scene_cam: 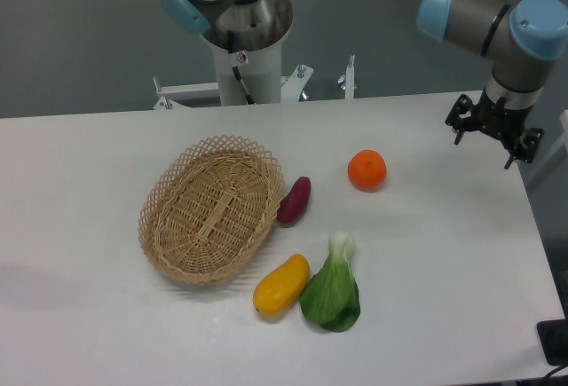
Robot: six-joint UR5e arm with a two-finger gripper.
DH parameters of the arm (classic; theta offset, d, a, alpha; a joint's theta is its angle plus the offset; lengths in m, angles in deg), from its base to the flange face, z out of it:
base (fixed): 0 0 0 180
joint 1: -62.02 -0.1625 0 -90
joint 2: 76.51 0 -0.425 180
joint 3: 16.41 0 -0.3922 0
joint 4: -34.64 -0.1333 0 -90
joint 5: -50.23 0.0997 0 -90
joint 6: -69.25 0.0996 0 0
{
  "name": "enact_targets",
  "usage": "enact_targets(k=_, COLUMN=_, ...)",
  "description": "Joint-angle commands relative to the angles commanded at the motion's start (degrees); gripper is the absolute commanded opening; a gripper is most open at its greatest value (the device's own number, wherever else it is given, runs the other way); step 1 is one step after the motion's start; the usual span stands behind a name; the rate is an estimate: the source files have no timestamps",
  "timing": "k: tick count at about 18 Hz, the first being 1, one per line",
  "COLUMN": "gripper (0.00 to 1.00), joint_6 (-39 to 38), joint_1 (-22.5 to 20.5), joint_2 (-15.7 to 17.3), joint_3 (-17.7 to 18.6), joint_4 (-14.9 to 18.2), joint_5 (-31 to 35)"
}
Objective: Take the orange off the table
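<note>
Bok choy (332, 290) nearest, orange (366, 170) round (no long axis) on table (444, 271), claw (493, 131) apart, opening unclear.

The orange (366, 170) is seen as a small, round, bright orange fruit with a tiny dark dimple on top. It is placed on the table (444, 262), a flat white top, right of centre and towards the far edge.

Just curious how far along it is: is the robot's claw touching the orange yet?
Apart. The fixed camera shows the gripper hanging off toward the table's right edge, with bare white tabletop between it and the orange.
</note>
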Motion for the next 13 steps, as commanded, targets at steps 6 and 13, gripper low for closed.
enact_targets(k=6, gripper=1.0, joint_6=0.5, joint_1=0.2, joint_2=0.3, joint_3=0.5, joint_4=-0.2, joint_5=0.0)
enact_targets(k=13, gripper=1.0, joint_6=-0.1, joint_1=-1.5, joint_2=0.9, joint_3=2.9, joint_4=-0.2, joint_5=-5.1)
